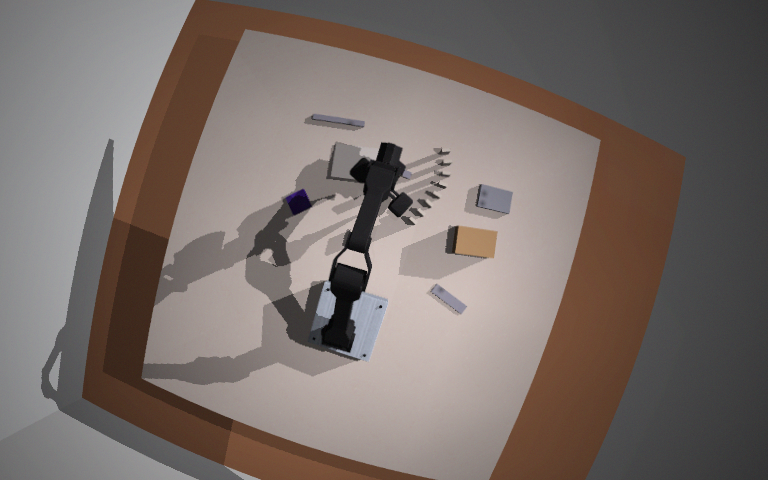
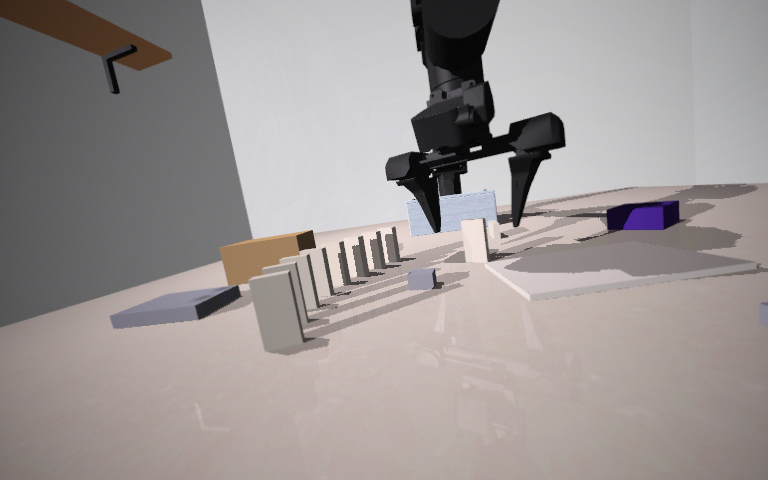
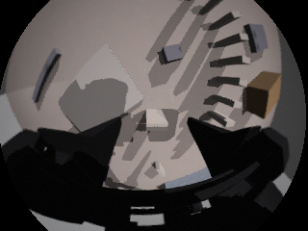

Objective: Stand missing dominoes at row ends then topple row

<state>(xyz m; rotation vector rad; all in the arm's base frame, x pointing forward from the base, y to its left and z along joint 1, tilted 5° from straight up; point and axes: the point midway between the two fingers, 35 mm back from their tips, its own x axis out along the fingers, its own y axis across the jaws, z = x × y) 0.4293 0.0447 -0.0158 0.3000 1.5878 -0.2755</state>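
The black, tapered fingers [image 1: 380,186] [image 2: 476,229] are spread wide, pointing down, with nothing gripped. Below the gap between them, a cream rectangular domino [image 2: 474,240] [image 3: 155,118] stands upright on the pale table [image 1: 424,367] [image 2: 396,396]. A smaller-looking cream piece [image 2: 493,229] [image 3: 158,168] is near it, towards the arm's base. Off to one side of the fingers, a curved row of cream dominoes [image 1: 431,194] [image 2: 277,311] [image 3: 228,61] stands upright, a small grey block [image 1: 406,174] [image 2: 420,279] [image 3: 172,53] nearer them. Farther out beyond the row sits an orange-tan box-shaped block [image 1: 475,241] [image 2: 260,257] [image 3: 265,91].
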